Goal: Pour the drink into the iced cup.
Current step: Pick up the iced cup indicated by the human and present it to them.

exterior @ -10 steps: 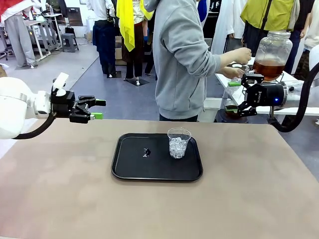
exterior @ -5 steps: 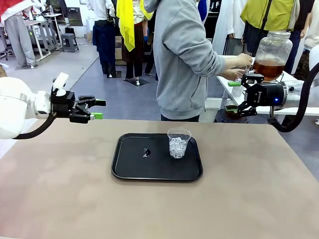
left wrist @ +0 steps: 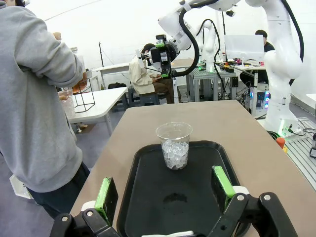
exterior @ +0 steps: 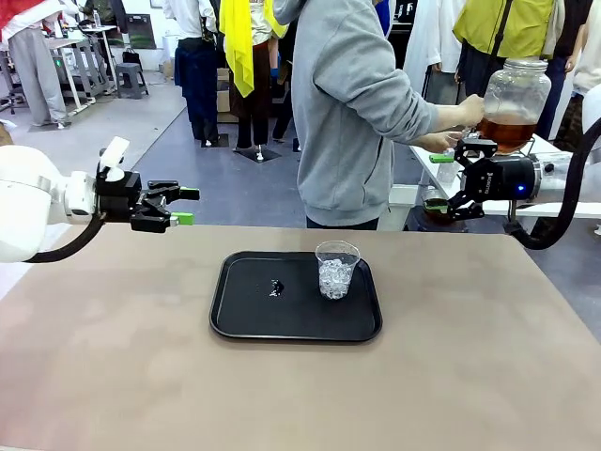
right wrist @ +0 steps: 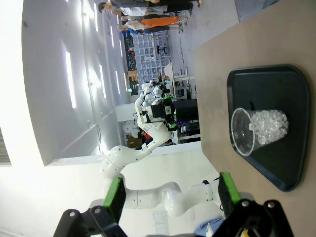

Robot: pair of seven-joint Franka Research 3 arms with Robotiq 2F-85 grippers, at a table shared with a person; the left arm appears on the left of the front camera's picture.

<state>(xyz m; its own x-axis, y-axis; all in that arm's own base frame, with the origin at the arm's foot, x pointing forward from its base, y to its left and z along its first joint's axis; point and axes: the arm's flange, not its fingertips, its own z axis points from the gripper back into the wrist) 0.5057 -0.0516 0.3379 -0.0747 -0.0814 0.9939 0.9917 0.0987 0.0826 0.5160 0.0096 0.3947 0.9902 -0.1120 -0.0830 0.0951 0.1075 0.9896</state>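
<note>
The iced cup (exterior: 336, 270), clear plastic with ice cubes in it, stands upright on the right half of a black tray (exterior: 246, 310) at mid-table. The drink (exterior: 506, 130) is amber liquid in a big glass dispenser jar (exterior: 515, 89) on a side table at the far right. A person in a grey hoodie (exterior: 347, 113) holds both hands at the jar's tap. My left gripper (exterior: 185, 207) hovers open at the table's far left edge, empty. My right gripper (exterior: 447, 185) hangs open just left of the jar, empty. From both wrists I see the cup (left wrist: 174, 145) (right wrist: 259, 129) beyond open green pads (left wrist: 106, 192) (right wrist: 114, 197).
A small dark spot (exterior: 275, 287) lies on the tray left of the cup. The white side table (exterior: 554, 183) with the jar stands beyond the table's far right corner. Clothed mannequins stand farther back.
The person's hands have moved right, up to the jar's tap. Neither arm nor the cup has moved.
</note>
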